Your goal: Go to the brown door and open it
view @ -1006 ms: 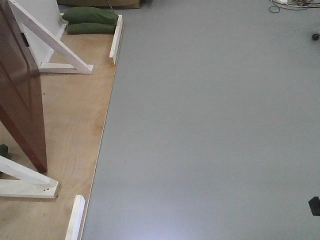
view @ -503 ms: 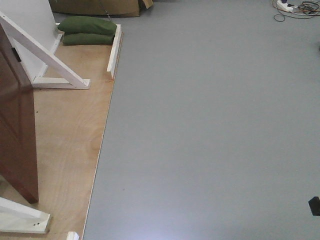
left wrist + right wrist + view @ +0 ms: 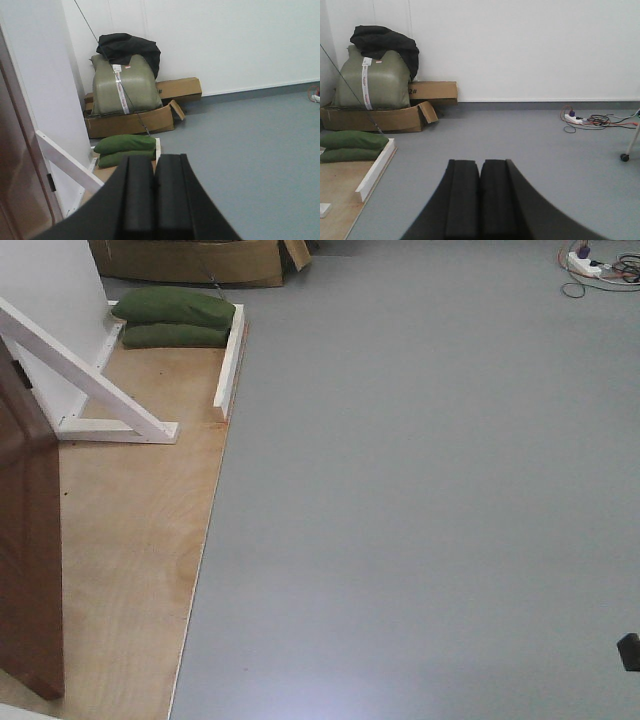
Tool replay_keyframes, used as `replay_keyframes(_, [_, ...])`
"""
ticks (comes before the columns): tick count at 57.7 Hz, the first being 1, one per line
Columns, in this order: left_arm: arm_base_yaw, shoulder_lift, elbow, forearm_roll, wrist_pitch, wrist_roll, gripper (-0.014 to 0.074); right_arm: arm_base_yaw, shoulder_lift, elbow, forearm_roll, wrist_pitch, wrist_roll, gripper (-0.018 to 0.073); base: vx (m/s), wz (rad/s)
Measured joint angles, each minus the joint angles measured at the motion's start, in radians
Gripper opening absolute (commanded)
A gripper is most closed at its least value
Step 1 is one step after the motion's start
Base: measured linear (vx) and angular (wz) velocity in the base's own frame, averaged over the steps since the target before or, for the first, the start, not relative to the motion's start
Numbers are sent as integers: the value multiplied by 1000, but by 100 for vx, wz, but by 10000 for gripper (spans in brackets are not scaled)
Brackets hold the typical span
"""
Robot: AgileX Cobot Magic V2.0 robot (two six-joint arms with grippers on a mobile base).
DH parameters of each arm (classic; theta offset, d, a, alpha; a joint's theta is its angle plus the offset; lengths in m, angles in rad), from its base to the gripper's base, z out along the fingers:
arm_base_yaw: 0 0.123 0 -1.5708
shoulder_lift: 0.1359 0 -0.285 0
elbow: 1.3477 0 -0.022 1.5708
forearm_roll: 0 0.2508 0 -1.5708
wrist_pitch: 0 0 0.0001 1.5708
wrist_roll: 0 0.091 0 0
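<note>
The left gripper point(image 3: 154, 186) and right gripper point(image 3: 480, 196) both point forward, jaws pressed together, holding nothing, probably tucked for driving. The brown door point(image 3: 17, 190) stands close on the left gripper's left; green sandbags point(image 3: 125, 145) ahead likely weigh its plywood base point(image 3: 130, 540) down.

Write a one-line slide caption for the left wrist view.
Shut left pincer points toward stacked green bags, brown door at the picture's left edge.

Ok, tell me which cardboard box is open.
The low front box, flaps splayed, holding the olive bag. The smaller box behind it, against the wall, is shut.
</note>
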Motion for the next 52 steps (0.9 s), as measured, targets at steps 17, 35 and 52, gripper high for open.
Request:
replay_keyframes(17, [0, 0, 0, 0, 0, 0, -3, 0, 0, 0, 0, 0, 0, 0, 16, 1])
replay_keyframes(35, [0, 0, 0, 0, 0, 0, -3, 0, 0, 0, 0, 0, 0, 0, 8, 2])
replay_keyframes(52, [0, 0, 0, 0, 0, 0, -3, 0, 0, 0, 0, 0, 0, 0, 2, 0])
